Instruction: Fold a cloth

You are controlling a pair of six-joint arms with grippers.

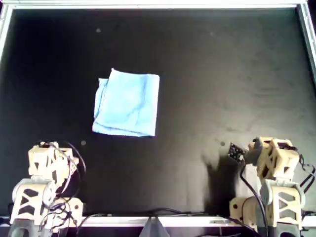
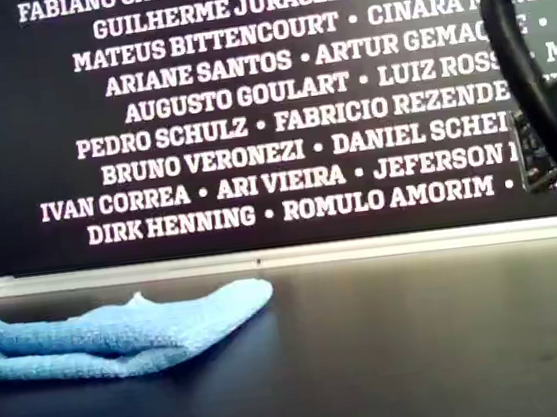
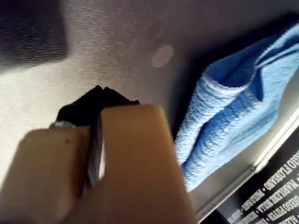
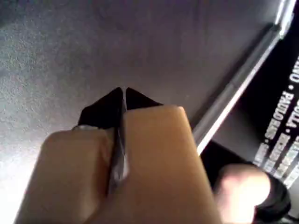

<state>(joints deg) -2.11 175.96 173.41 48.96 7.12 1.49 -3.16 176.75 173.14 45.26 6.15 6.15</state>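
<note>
**Folded cloth lies alone as both arms sit parked**

The thin sky-blue fabric cloth (image 1: 127, 103) rests folded in layers on the black bench (image 1: 222, 74), left of centre in the overhead view. The left claw (image 3: 99, 91) and right claw (image 4: 124, 91) are pinched closed, empty, well apart from it. Folding looks done; any further fold calls for reaching a cloth edge.

A black wall panel (image 2: 247, 111) standing behind the far edge of the black tabletop (image 2: 376, 358) carries rows of white capital names parted by dots. Read whole in the exterior view are GUILHERME JURASZEK, MATEUS BITTENCOURT, ARIANE SANTOS, AUGUSTO GOULART, PEDRO SCHULZ, BRUNO VERONEZI, IVAN CORREA, ARI VIEIRA, DIRK HENNING and ROMULO AMORIM. Others are cut or covered: FABIANO CARDOSO, CINARA M…, ARTUR GEMA…, LUIZ ROSS…, FABRICIO REZENDE, DANIEL SCHEI…, JEFERSON.
</note>
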